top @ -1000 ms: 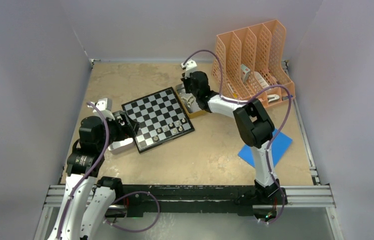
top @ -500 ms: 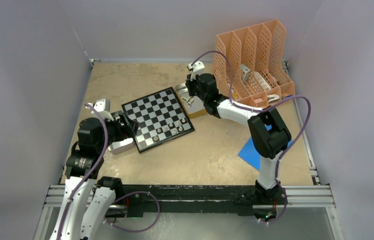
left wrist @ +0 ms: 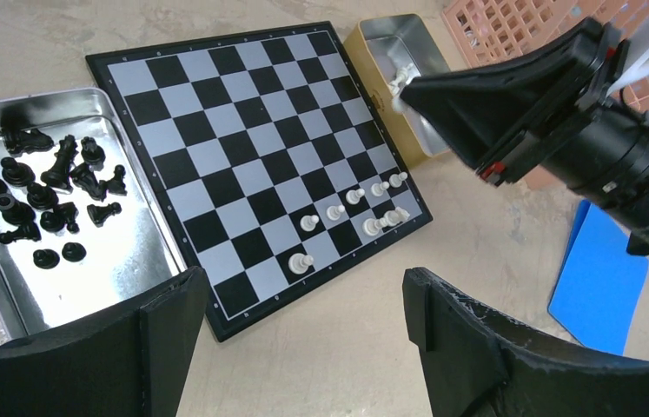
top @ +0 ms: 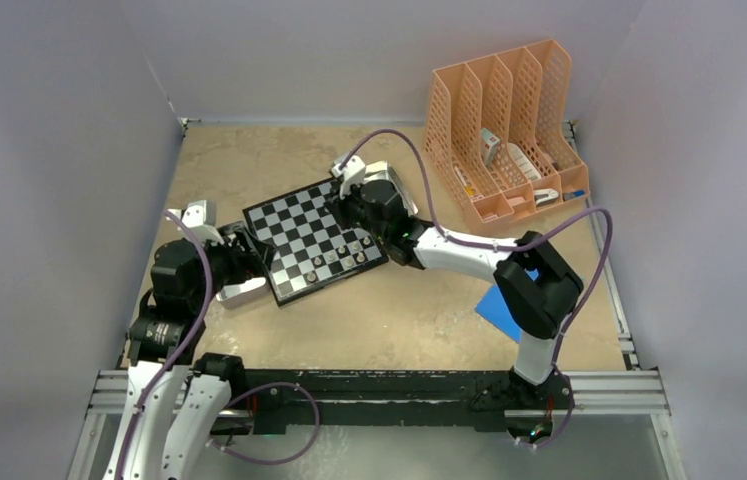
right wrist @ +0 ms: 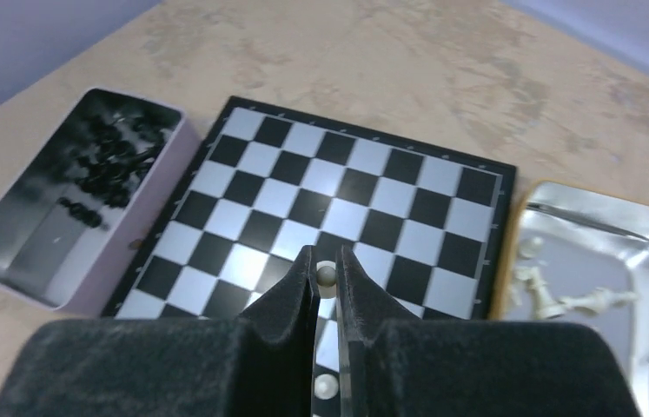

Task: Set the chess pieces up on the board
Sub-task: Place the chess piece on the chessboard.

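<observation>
One chessboard (left wrist: 242, 148) is counted. Two metal trays are seen: a silver tray (left wrist: 134, 261) and a gold-sided tray (left wrist: 390, 39). Eight pale pieces (left wrist: 309, 222) are made out on the board, two of them crowded together at its near edge. About fifteen black pieces (left wrist: 60, 162) are counted in the silver tray; they overlap, so the exact number cannot be told. At least four spare pale pieces (right wrist: 549, 301) are seen in the gold-sided tray. A single pale piece (right wrist: 327, 275) is pinched in the right gripper (right wrist: 326, 257). One orange file rack (top: 504, 100) with four slots, one blue sheet (left wrist: 599, 278) and two robot arms, a left arm (top: 174, 290) and a right arm (top: 469, 245), are also counted.
</observation>
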Available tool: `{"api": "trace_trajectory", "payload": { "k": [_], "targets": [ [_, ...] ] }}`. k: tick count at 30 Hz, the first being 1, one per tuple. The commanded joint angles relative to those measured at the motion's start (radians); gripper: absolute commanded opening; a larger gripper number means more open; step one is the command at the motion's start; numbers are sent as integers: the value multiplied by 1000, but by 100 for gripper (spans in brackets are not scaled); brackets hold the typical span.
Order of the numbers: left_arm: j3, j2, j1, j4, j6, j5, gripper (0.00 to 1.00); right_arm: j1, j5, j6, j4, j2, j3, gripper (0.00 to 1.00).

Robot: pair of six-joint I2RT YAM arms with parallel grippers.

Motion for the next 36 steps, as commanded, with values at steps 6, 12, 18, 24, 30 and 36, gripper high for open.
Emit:
{"api": "trace_trajectory", "payload": {
  "k": [6,12,18,24,30,36],
  "targets": [
    [15,-50,-1,36,-6,-32,83,109,-47,-28,99,18,-16,10],
    [16,-54,-1,33,-7,-41,83,150,-45,-34,107,68,-12,10],
    [16,-55,-1,33,-8,-45,82,186,-46,-37,111,118,0,11],
    [16,-54,-1,32,-11,-51,82,204,-49,-38,104,159,14,11],
    [16,-49,-1,31,-10,-48,82,209,-44,-40,98,179,18,12],
    [16,-43,-1,30,-10,-47,82,210,-34,-42,88,195,34,12]
  ]
}}
